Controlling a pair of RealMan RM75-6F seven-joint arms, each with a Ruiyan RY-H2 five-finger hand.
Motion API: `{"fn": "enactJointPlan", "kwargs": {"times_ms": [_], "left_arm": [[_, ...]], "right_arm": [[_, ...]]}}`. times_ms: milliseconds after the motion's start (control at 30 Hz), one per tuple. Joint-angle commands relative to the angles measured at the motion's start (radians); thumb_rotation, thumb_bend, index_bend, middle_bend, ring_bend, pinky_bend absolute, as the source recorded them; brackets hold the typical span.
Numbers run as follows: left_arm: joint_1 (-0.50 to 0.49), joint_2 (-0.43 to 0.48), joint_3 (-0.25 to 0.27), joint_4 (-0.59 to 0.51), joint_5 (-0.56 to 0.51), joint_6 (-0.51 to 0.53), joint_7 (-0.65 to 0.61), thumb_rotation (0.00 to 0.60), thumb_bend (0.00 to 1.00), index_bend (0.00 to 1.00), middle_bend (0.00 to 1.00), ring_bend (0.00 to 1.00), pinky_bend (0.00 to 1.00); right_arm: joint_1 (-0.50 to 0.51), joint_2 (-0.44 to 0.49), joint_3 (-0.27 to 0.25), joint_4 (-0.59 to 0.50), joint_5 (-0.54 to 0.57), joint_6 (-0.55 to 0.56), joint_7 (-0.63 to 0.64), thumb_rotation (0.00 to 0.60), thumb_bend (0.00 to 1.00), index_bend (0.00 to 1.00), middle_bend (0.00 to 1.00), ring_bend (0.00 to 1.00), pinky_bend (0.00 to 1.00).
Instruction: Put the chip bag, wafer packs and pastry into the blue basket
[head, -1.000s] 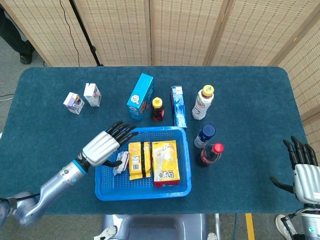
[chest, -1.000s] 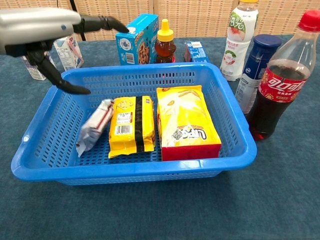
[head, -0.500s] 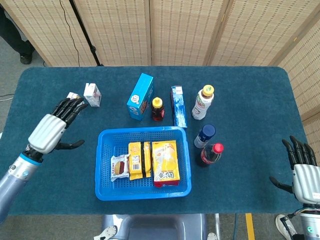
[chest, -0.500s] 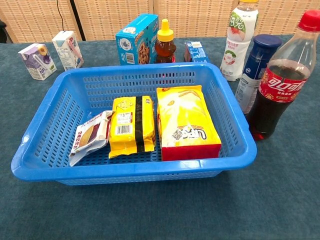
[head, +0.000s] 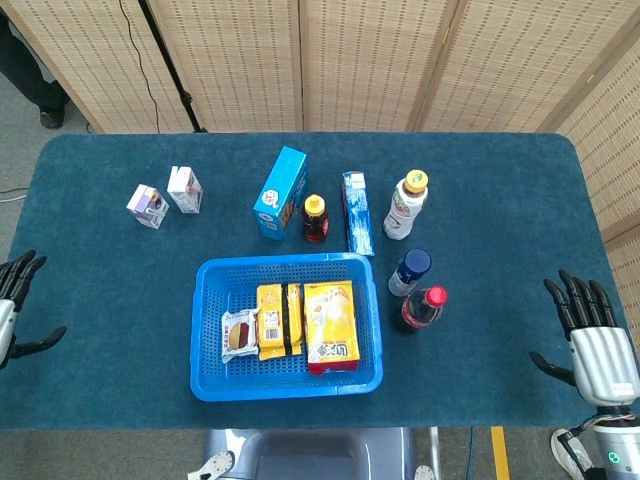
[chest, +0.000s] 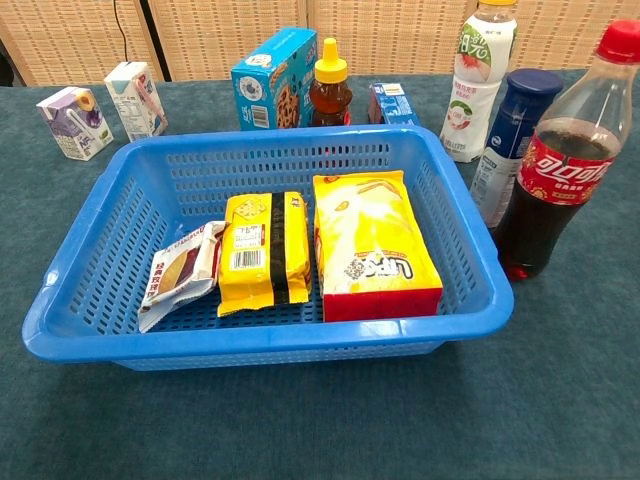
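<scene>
Head view: both robot hands hang open and empty at the table's edges, left robot hand (head: 12, 300), right robot hand (head: 592, 340).
The yellow chip bag (chest: 372, 245), yellow wafer packs (chest: 265, 250) and wrapped pastry (chest: 182, 273) lie inside the blue plastic basket (chest: 460, 230); a careless reach could topple the red-capped cola bottle (head: 420, 309) just beside it.

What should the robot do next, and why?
Probably nothing beyond resting: the yellow chip bag, yellow wafer packs and white-wrapped pastry already lie in the blue plastic basket, and the left hand and right hand are empty at the table's edges.
</scene>
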Motion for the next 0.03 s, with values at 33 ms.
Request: {"fn": "enactJointPlan", "kwargs": {"times_ms": [33], "left_arm": [[0.056,-0.010,0.030,0.001,0.000,0.035,-0.025,0.600,0.18,0.00,0.00,0.00,0.00]], "right_arm": [[-0.004,0.005,-0.005,0.000,-0.008,0.013,0.010,0.600,0.00,0.00,0.00,0.00,0.00]]}}
